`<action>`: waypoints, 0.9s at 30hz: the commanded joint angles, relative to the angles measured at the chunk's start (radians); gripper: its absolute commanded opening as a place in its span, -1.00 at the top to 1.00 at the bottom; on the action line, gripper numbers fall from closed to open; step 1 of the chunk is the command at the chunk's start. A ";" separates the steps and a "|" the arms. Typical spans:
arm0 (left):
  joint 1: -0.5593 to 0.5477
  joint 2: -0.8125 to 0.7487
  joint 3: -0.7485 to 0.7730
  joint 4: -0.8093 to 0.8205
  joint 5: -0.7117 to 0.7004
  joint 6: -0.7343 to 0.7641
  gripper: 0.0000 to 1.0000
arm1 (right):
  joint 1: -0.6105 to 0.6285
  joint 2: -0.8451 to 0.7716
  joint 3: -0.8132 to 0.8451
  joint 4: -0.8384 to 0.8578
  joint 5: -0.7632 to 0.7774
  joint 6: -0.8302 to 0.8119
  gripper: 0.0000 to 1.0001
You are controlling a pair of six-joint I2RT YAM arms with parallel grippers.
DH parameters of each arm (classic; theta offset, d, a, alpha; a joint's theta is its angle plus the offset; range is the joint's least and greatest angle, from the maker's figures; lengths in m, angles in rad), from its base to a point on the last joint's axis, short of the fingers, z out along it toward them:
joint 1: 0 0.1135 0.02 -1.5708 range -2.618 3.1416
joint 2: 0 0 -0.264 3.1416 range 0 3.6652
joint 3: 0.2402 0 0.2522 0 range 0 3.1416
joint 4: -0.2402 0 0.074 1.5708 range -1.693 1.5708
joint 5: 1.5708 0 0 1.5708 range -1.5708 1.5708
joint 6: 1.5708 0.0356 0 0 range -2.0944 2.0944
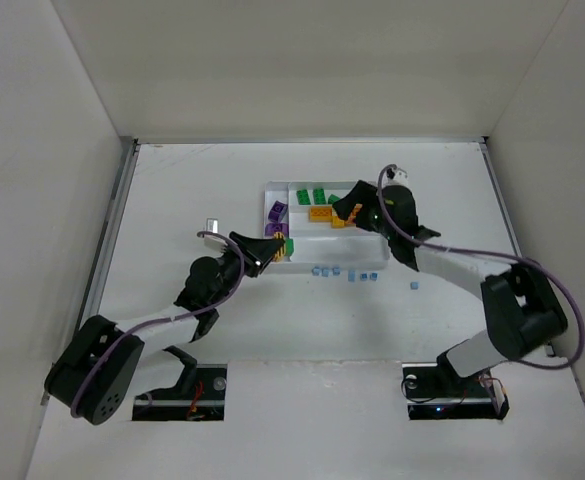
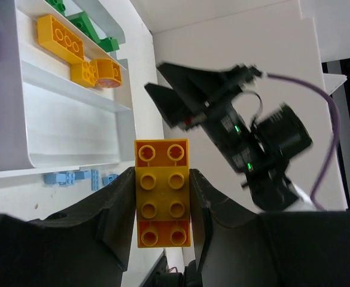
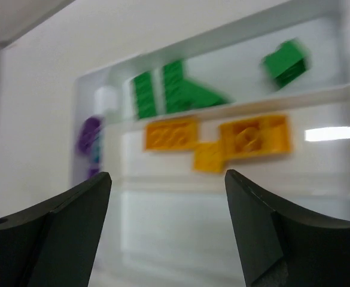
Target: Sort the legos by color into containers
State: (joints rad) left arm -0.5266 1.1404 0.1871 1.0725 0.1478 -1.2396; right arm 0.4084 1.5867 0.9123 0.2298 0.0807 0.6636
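Counter: a white counter (image 1: 172, 200) is seen, walled in white on three sides, with both arms mounted at its near edge.

Tray: a white tray (image 1: 268, 190) is set mid-counter, divided into one narrow side section on the left and three long parallel sections.

Left hand: the left hand (image 2: 161, 176) is held at the tray's near left corner, and its fingers (image 2: 124, 185) are clamped on the long sides of a brick.

Right hand: the right hand (image 3: 167, 179) is held above the right part of the tray; its fingers are spread wide apart and nothing is gripped between them.

Held brick: a yellow-orange brick (image 2: 163, 191) with darker orange ends is gripped with its studs facing back toward the palm, with one end projecting past the fingertips.

Yellow-orange bricks: several yellow-orange bricks (image 3: 222, 137) are laid in the middle long section, touching one another.

Green bricks: the green bricks (image 3: 163, 92) are gathered in the far long section, with one set apart toward its right end.

Purple bricks: the purple bricks (image 1: 276, 212) are kept in the narrow side section.

Light-blue bricks: tiny light-blue bricks (image 1: 334, 272) are scattered on the counter just beside the tray's near rim, outside it, and one is seen farther right.
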 commanded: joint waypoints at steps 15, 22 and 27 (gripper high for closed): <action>-0.051 0.079 0.104 0.279 -0.011 -0.115 0.70 | 0.264 -0.079 -0.309 0.942 -0.360 0.536 -0.87; -0.052 0.071 0.098 0.284 -0.036 -0.112 0.70 | 0.278 -0.022 -0.316 1.025 -0.387 0.605 -0.43; -0.049 0.068 0.101 0.290 -0.037 -0.113 0.69 | 0.278 -0.013 -0.328 1.072 -0.384 0.633 -0.22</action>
State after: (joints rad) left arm -0.5758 1.2446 0.2626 1.2591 0.1219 -1.3552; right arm 0.6765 1.5669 0.5869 1.1618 -0.2882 1.2625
